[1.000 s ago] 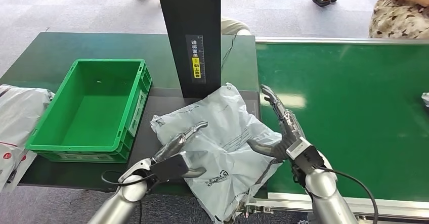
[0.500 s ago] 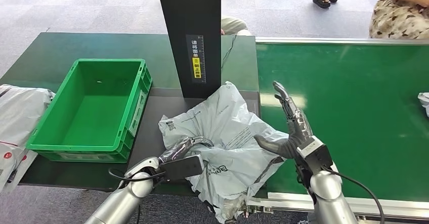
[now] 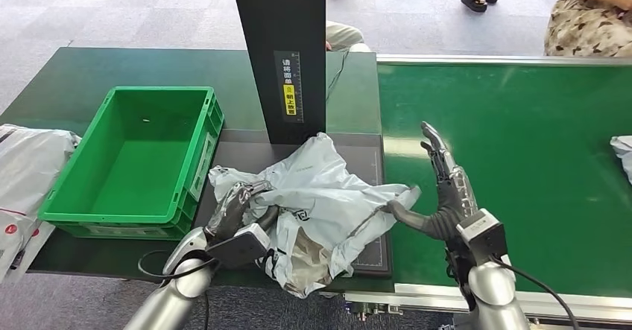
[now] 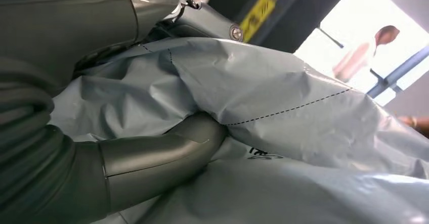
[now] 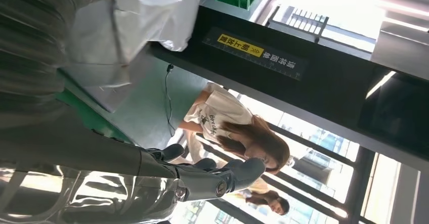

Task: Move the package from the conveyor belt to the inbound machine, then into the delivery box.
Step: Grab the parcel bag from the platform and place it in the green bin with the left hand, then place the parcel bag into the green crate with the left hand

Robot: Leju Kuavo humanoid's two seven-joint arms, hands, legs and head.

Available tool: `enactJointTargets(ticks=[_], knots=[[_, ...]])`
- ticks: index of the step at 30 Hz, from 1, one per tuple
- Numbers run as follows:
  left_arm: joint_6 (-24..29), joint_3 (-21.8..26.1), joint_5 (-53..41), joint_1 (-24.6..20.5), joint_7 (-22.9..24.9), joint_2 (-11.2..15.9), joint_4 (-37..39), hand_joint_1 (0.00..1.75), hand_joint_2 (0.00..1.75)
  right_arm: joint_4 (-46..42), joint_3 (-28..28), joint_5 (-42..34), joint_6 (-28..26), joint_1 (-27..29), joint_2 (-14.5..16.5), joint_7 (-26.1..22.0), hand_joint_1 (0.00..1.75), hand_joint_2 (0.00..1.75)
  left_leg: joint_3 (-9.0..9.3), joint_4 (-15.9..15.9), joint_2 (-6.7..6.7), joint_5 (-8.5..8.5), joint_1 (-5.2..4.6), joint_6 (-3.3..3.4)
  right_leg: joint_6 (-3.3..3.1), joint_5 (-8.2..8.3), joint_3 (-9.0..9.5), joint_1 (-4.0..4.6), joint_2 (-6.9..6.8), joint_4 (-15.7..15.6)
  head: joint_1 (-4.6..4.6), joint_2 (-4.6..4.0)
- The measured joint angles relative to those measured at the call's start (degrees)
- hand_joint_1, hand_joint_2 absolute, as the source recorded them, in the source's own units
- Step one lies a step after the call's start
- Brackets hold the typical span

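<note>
Grey package [image 3: 320, 203] crumpled on the inbound machine's dark platform [image 3: 373, 252], long axis roughly left-right, one corner poking toward the conveyor belt [image 3: 522, 159]. Left hand [image 3: 238, 214] clamped on its left end, fingers buried in folds. Right hand [image 3: 447, 196] spread, holding nothing, thumb near that corner. Green delivery box [image 3: 134, 151] just left, open-topped. Package's near edge overhangs the platform; underside hidden.
</note>
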Motion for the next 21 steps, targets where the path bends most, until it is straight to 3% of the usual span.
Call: enactJointTargets(ticks=[6, 11, 15, 21], knots=[[13.9, 2.9, -7.2, 4.1, -2.8, 0.0, -10.3, 1.75, 1.75, -1.0, -1.2, -0.3, 0.7, 0.6, 0.1, 0.3, 0.00, 1.75, 0.00, 0.0, 0.02, -0.03, 0.00, -0.05, 0.00, 0.00, -0.01, 0.00, 0.02, 0.0, -0.01, 0.01], [21.9, 5.3, -12.3, 5.0, -1.1, 0.6, -14.2, 1.75, 1.75, -1.6, -1.8, -0.3, 0.7, 1.0, 0.3, 0.4, 0.00, 1.75, 0.02, 0.0, 0.04, -0.03, 0.01, -0.05, 0.00, 0.00, -0.02, 0.00, 0.03, 0.0, -0.01, 0.00], [26.8, 7.8, -13.8, 3.7, 1.4, 1.9, -13.5, 1.75, 1.75, -2.0, -2.0, 0.1, 0.3, 1.9, 0.6, 0.3, 0.00, 1.75, 0.03, 0.0, 0.05, -0.02, 0.03, -0.06, -0.01, 0.00, -0.03, 0.01, 0.04, 0.0, -0.01, 0.00], [29.5, 14.2, -20.0, -1.0, 7.7, 2.0, -12.1, 1.75, 1.75, -3.6, -2.2, -0.2, 0.0, 2.6, 0.7, 1.1, 0.00, 1.75, 0.03, 0.0, 0.09, 0.00, 0.02, -0.09, -0.02, 0.01, -0.03, 0.02, 0.08, 0.0, 0.01, 0.00]])
